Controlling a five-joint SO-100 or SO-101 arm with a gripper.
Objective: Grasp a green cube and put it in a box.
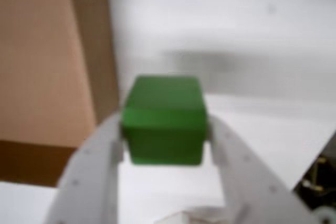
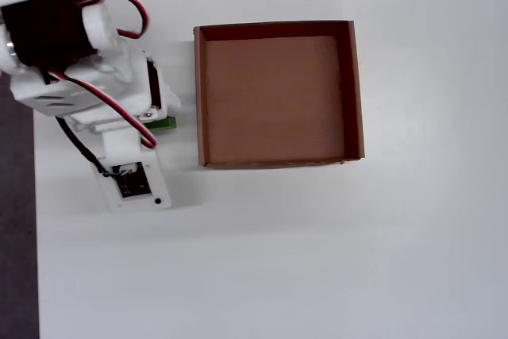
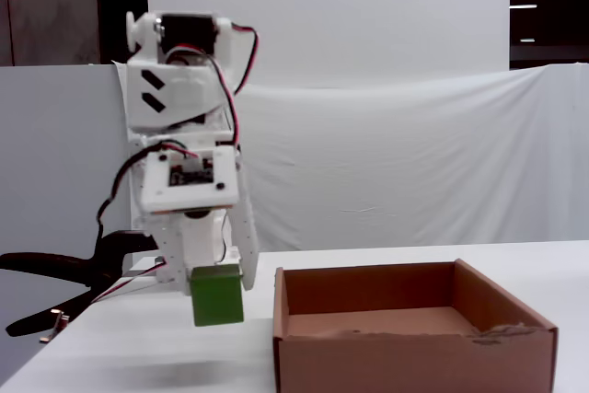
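a: hanging above the table (image 3: 138,356) in the fixed view, my gripper (image 3: 216,294) is pinching the green cube (image 3: 217,295) between its white fingers (image 1: 89,174).
b: and the box (image 2: 356,93)?
a: just beside it, to the cube's right there; the near cardboard wall stands between them. in the overhead view i only see a green sliver (image 2: 163,122) under the arm, left of the box.
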